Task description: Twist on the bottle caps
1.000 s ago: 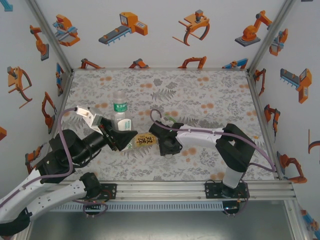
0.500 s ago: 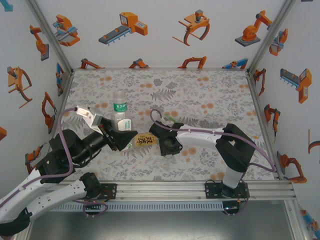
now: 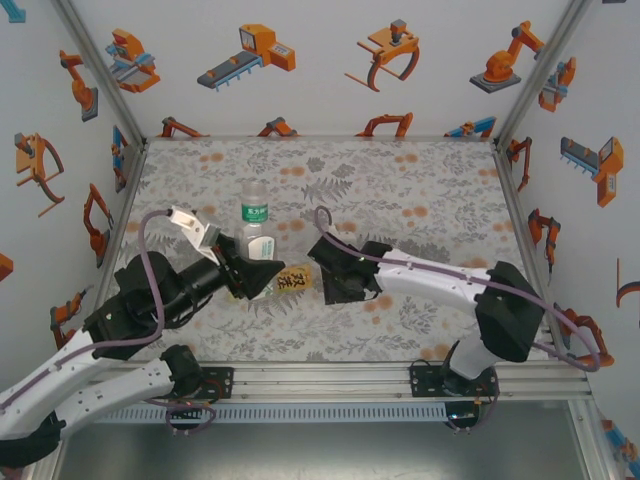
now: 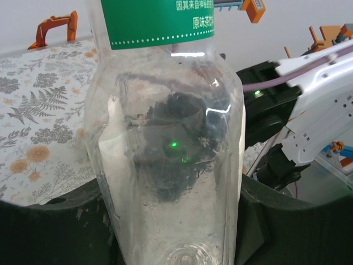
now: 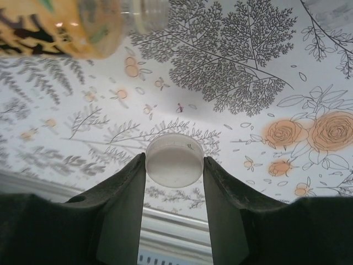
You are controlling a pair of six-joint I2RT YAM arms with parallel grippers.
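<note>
My left gripper (image 3: 252,272) is shut on the lower body of the slim clear bottle (image 3: 256,225), which has a green label and stands upright left of centre. In the left wrist view that clear bottle (image 4: 165,138) sits tightly between the jaws of the left gripper (image 4: 171,226). The amber bottle (image 3: 292,281) with its yellow label lies on its side between the two grippers. My right gripper (image 3: 336,285) is just right of it and is shut on a whitish cap (image 5: 175,162). From the right wrist, the amber bottle (image 5: 60,30) shows an uncapped neck at the upper left, apart from the right gripper (image 5: 175,165).
A floral mat (image 3: 420,190) covers the table. White walls with robot prints enclose it on three sides, with metal posts (image 3: 515,95) at the back corners. An aluminium rail (image 3: 330,378) runs along the near edge. The right arm's cable (image 3: 322,222) loops above the mat.
My left gripper has carried the clear bottle a little to the right and farther back. The right arm has swung its elbow right and raised its gripper a little.
</note>
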